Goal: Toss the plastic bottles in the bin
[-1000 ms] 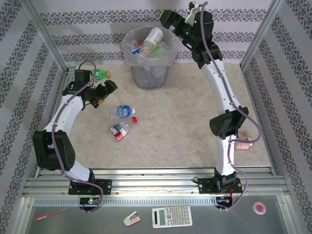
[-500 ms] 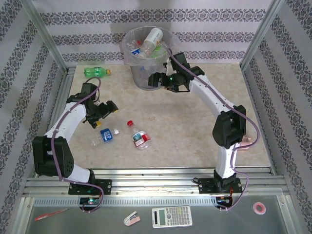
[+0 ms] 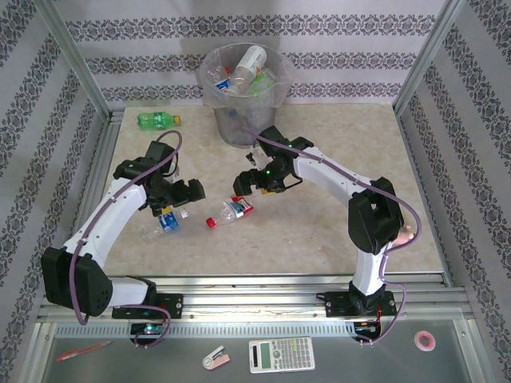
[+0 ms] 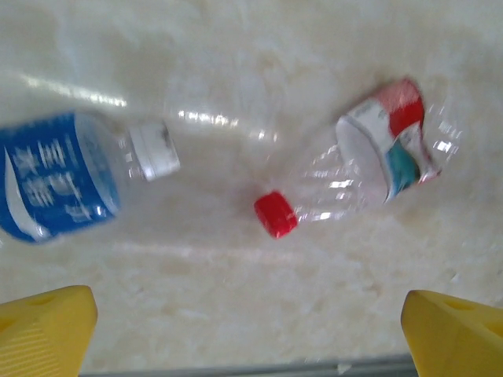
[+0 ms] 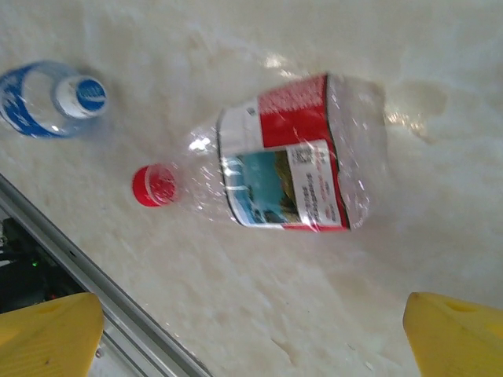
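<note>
Two plastic bottles lie on the table between the arms. A clear one with a blue label (image 3: pixel 164 223) (image 4: pixel 55 184) sits just below my left gripper (image 3: pixel 176 201) (image 4: pixel 250 338), which is open and holds nothing. A crushed clear one with a red cap and a red label (image 3: pixel 229 211) (image 5: pixel 287 165) (image 4: pixel 377 157) lies just ahead of my right gripper (image 3: pixel 251 182) (image 5: pixel 251 338), also open with nothing in it. A green bottle (image 3: pixel 158 120) rests at the far left. The grey bin (image 3: pixel 243 120) at the back holds several bottles.
Metal frame posts and patterned walls enclose the table. A metal rail (image 5: pixel 102 306) runs along the near edge. A pink object (image 3: pixel 402 231) lies behind the right arm. A calculator (image 3: pixel 281 354), tape roll (image 3: pixel 425 341) and pen (image 3: pixel 83 350) sit on the front shelf.
My right arm swung down from above the bin to low over the red-label bottle. My left arm came nearer, over the blue-label bottle. Both bottles have shifted on the table.
</note>
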{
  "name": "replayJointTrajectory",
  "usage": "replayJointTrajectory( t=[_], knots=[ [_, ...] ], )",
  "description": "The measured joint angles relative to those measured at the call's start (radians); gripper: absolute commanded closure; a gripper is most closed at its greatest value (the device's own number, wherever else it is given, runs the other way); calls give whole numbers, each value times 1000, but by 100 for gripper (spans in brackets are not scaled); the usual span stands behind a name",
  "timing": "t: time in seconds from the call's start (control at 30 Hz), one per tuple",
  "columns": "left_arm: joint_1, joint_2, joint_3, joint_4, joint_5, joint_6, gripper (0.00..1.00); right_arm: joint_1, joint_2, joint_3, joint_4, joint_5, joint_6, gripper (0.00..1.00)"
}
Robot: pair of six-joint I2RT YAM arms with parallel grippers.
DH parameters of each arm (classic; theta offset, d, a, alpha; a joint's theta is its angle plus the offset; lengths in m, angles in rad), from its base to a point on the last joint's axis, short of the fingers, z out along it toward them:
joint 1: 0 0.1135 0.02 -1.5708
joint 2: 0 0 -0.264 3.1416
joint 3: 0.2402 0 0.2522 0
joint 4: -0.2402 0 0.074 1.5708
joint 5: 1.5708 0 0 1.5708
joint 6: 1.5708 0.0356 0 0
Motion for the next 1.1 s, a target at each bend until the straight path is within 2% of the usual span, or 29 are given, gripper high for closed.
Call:
replayJointTrajectory(
  t=[0.2,0.37,0.6,1.1],
  knots=[
    [0,-52,-13,-136,-167,2,1,-2,0,-16,13,-5,-1,2],
    [1,19,34,-209,-290,60,1,-7,-1,-28,22,-7,-4,2],
    [17,192,40,-235,-286,206,1,-38,-12,-64,40,-19,0,2],
    [139,520,131,-236,-301,349,1,-71,-32,-66,45,-43,1,2]
  ],
)
